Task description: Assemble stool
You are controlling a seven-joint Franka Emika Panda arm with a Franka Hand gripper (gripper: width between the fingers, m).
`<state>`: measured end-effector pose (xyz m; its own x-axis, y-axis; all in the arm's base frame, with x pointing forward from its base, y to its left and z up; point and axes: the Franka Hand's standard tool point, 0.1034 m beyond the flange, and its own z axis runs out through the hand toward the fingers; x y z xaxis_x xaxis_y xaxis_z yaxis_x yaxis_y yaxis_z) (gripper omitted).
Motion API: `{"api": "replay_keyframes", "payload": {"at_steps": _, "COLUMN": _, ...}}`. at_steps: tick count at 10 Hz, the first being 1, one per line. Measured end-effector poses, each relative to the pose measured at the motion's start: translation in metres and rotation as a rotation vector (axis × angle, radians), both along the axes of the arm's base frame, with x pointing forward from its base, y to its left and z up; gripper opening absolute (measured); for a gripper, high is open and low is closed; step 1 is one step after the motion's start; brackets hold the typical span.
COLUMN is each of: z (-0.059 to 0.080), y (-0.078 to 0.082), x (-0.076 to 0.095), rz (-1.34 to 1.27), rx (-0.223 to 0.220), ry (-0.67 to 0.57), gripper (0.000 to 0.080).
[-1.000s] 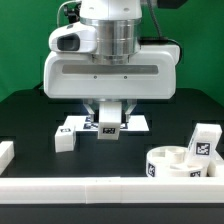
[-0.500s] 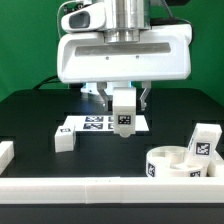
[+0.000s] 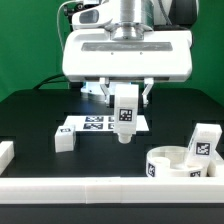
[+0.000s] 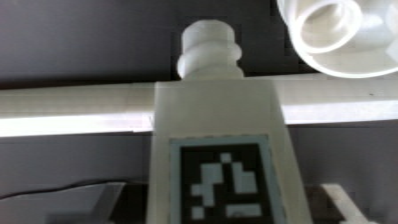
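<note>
My jaws are clamped on a stool leg [image 3: 124, 113] [image 4: 217, 150], holding it peg-down above the black surface [image 3: 35, 120], apart from the round seat [image 3: 172, 160] [image 4: 347, 40].

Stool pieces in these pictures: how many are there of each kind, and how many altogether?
Seats: 1 (round seat)
Legs: 3 (held leg in the hand, lone leg, leg by the seat)
Total: 4
</note>
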<state>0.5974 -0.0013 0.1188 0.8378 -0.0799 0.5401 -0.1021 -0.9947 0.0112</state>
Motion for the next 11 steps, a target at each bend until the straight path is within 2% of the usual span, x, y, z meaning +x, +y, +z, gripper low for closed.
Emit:
{"api": "replay_keyframes", "payload": {"at_steps": 2, "z": 0.002, "y": 0.018, "x": 0.002, "rz": 0.010, "rx": 0.011, "ry": -0.026, "gripper": 0.0337}}
{"api": "replay_keyframes", "payload": {"at_steps": 3, "z": 0.000, "y": 0.022, "x": 0.002, "rz": 0.012, "rx": 0.007, "ry": -0.042, "gripper": 0.0337}}
{"api": "replay_keyframes", "payload": {"at_steps": 6, "z": -0.003, "y": 0.023, "x": 0.001, "rz": 0.016, "rx": 0.005, "ry": -0.037, "gripper": 0.0337}}
{"api": "replay_keyframes", "payload": {"at_steps": 7, "z": -0.007, "y": 0.033, "x": 0.002, "rz": 0.031, "rx": 0.008, "ry": -0.037, "gripper": 0.0337}}
{"api": "replay_keyframes", "payload": {"at_steps": 9, "z": -0.007, "y": 0.053, "x": 0.016, "rz": 0.057, "rx": 0.016, "ry": -0.051, "gripper": 0.0337}}
{"api": "replay_keyframes", "payload": {"at_steps": 11, "z": -0.013, "y": 0.048, "x": 0.020, "rz": 0.060, "rx": 0.005, "ry": -0.050, "gripper": 0.0337}}
